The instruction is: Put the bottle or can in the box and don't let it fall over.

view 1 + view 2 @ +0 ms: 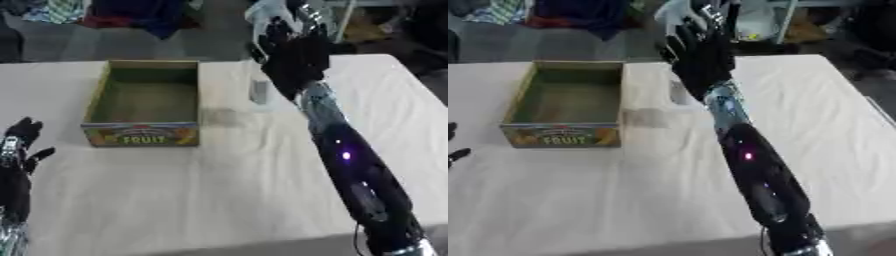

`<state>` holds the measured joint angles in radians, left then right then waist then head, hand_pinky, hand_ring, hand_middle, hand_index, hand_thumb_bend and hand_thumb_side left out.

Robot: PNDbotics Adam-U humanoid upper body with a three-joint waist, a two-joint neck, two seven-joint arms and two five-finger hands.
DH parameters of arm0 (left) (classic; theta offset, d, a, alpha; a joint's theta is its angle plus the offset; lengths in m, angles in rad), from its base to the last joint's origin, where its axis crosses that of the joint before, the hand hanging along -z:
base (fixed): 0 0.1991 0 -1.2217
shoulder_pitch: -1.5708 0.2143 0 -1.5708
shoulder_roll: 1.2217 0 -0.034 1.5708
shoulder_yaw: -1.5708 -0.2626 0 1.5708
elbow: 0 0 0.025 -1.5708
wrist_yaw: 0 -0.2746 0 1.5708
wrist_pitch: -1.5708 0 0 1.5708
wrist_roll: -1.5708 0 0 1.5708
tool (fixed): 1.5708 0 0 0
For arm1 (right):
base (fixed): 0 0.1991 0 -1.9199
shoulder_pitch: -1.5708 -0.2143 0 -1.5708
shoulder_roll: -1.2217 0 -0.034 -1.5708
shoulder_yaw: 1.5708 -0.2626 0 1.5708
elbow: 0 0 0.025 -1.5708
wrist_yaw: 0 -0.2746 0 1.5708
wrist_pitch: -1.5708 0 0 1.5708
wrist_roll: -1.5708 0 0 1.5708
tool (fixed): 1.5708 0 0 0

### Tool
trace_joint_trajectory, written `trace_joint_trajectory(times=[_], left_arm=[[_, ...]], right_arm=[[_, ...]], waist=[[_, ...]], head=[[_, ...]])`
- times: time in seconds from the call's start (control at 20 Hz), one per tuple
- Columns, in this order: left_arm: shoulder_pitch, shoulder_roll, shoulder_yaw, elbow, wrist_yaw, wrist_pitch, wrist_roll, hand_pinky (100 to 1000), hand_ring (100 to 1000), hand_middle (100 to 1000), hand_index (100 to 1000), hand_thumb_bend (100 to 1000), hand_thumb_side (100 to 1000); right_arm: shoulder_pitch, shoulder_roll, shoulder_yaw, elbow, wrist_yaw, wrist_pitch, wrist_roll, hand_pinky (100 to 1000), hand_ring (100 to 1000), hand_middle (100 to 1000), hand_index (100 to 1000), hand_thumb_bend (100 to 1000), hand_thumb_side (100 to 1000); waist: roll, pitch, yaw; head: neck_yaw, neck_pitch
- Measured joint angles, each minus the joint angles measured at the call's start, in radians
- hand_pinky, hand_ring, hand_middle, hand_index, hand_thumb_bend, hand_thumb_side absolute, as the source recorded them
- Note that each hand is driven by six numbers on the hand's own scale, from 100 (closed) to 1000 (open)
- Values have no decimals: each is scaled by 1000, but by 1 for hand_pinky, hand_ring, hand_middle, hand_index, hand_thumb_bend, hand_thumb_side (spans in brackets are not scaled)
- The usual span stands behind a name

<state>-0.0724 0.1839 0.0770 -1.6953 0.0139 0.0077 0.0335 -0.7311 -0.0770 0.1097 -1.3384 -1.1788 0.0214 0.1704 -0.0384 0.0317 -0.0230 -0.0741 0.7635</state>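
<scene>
Can point(259, 91): small, pale grey-silver, plain sides, no label legible; partly hidden behind the right hand.
Can, axis: long axis vertical, standing upright on its base, top toward the ceiling.
Can, place: on the white table point(219, 190), right of the box and apart from it, near the far edge.
Box point(144, 102): open-topped cardboard tray, green inside, nothing in it; colourful front panel reading "FRUIT"; that panel facing the camera.
Right hand point(293, 47): black, raised over the far side of the table, just right of and above the can, fingers curled around a white translucent bottle, holding it up; contact with the can impossible to judge.
Right arm point(354, 175): black with a silver wrist section, a small purple light on the forearm, crossing from the lower right corner toward the can.
Left hand point(17, 150): at the lower left edge, resting released, fingers up and relaxed, well apart from the box.
Background: dark clothing and clutter beyond the table's far edge.
</scene>
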Motion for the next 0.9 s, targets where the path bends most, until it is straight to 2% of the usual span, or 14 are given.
trace_joint_trajectory(times=[0.2, 0.55, 0.9], left_arm=[[-1, 0, -6, 0, 1, -1, -5, 813, 1000, 864, 963, 100, 989], [-32, -10, -27, 0, 10, -1, -25, 814, 1000, 864, 963, 100, 985], [-79, -27, -51, 0, 21, 0, -49, 814, 1000, 864, 963, 100, 984]], right_arm=[[-50, -13, -8, -17, -28, -10, -10, 419, 152, 141, 1000, 100, 370], [-135, -25, -17, -29, -59, -24, -24, 423, 152, 147, 1000, 100, 373], [-193, -5, -17, 45, -36, -17, -15, 420, 152, 138, 1000, 100, 395]], waist=[[3, 0, 23], [20, 13, 97], [22, 45, 185]], head=[[-11, 0], [-50, -16], [-116, -47]])
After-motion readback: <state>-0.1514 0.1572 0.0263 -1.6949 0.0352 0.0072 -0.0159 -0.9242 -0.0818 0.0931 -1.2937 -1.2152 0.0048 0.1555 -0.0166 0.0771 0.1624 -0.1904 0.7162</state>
